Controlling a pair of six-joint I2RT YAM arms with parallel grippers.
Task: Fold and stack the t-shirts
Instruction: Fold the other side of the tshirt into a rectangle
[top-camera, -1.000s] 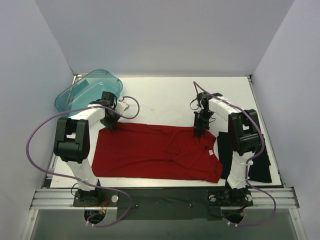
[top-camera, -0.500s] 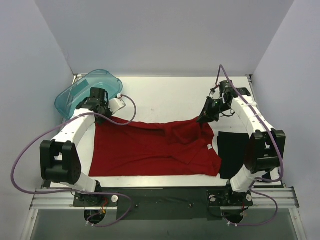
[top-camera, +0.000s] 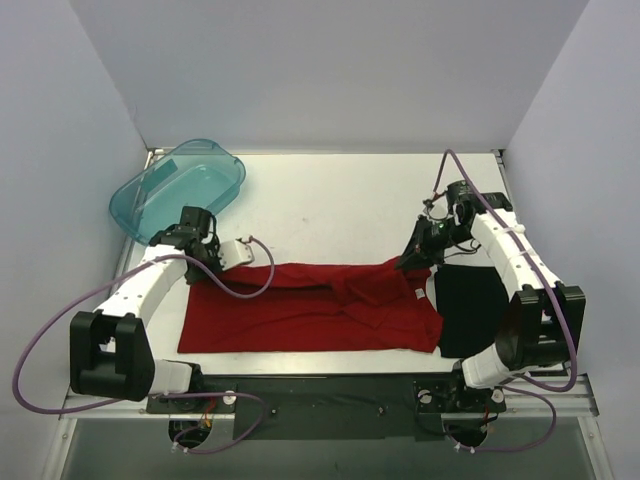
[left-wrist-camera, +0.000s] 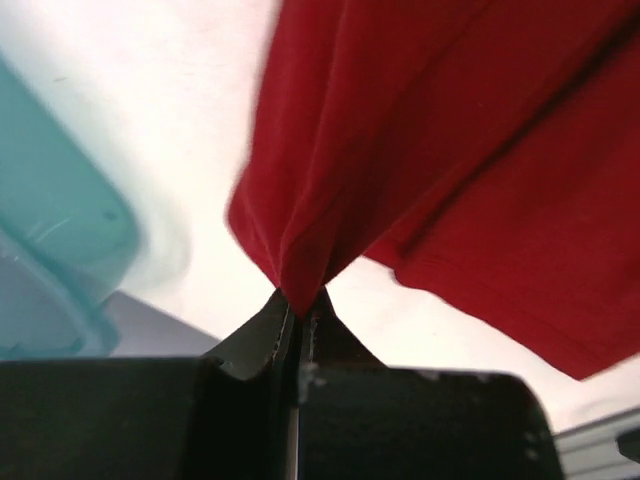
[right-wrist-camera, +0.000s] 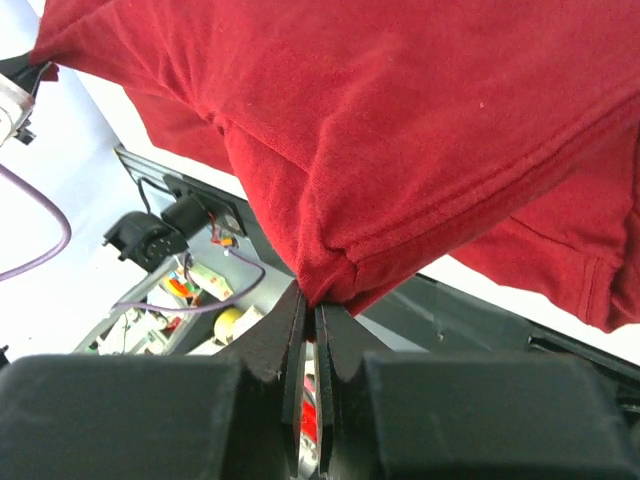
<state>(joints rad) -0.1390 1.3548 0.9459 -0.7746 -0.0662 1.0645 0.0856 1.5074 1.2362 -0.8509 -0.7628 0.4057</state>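
Note:
The red t-shirt (top-camera: 300, 310) lies spread across the near middle of the table, its far edge lifted at both ends. My left gripper (top-camera: 200, 262) is shut on the shirt's far left edge; the left wrist view shows the red cloth (left-wrist-camera: 400, 150) pinched at the fingertips (left-wrist-camera: 300, 305). My right gripper (top-camera: 412, 262) is shut on the far right edge, and the red cloth (right-wrist-camera: 400, 120) hangs from it in the right wrist view (right-wrist-camera: 312, 298). The black t-shirt (top-camera: 470, 310) lies flat at the right, beside the red one.
A translucent teal tub (top-camera: 180, 187) sits tilted at the far left corner, just behind my left arm; it also shows in the left wrist view (left-wrist-camera: 50, 220). White walls enclose the table. A metal rail (top-camera: 320, 385) runs along the near edge.
Both grippers have pulled the red shirt's far edge toward the near side, so the shirt looks narrower front to back. The left gripper has moved away from the tub.

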